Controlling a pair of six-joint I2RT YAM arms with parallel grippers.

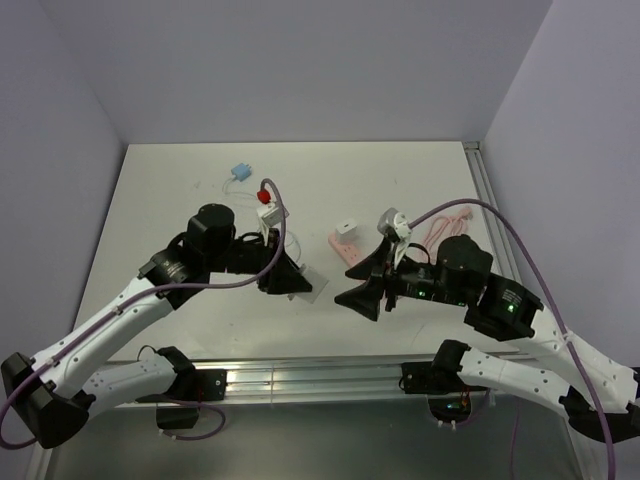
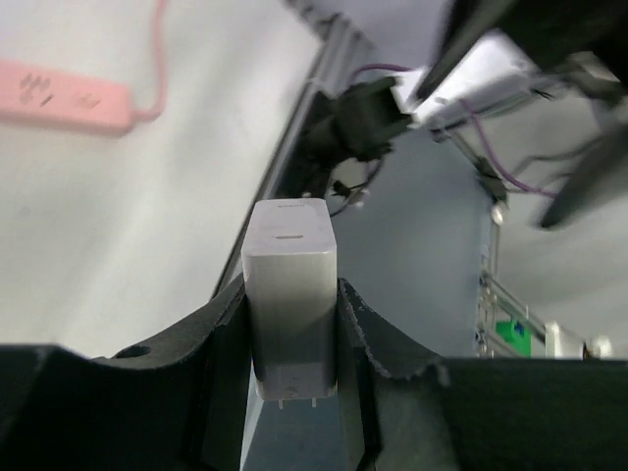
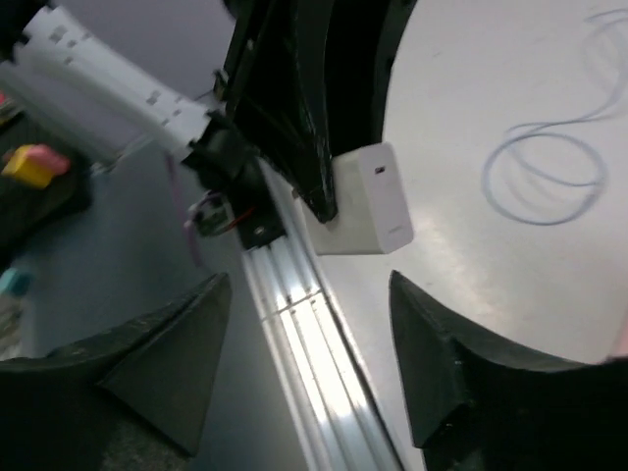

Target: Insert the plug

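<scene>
Left gripper (image 1: 292, 281) is clamping the white plug (image 2: 289, 294) above the counter (image 1: 180, 190), right gripper (image 3: 309, 339) is gaping empty just beside it, pink power strip (image 1: 345, 247) is lying apart behind; handover step likely, next needing the right gripper to take the plug.

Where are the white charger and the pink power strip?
white charger (image 2: 289, 294), left wrist view, its front face.
pink power strip (image 2: 59, 96), left wrist view, its top face.

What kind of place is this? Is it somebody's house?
Probably a robot test booth in a lab: a white table boxed in by plain walls, two robot arms bolted at its edge, and a pink power strip to practise on.
</scene>
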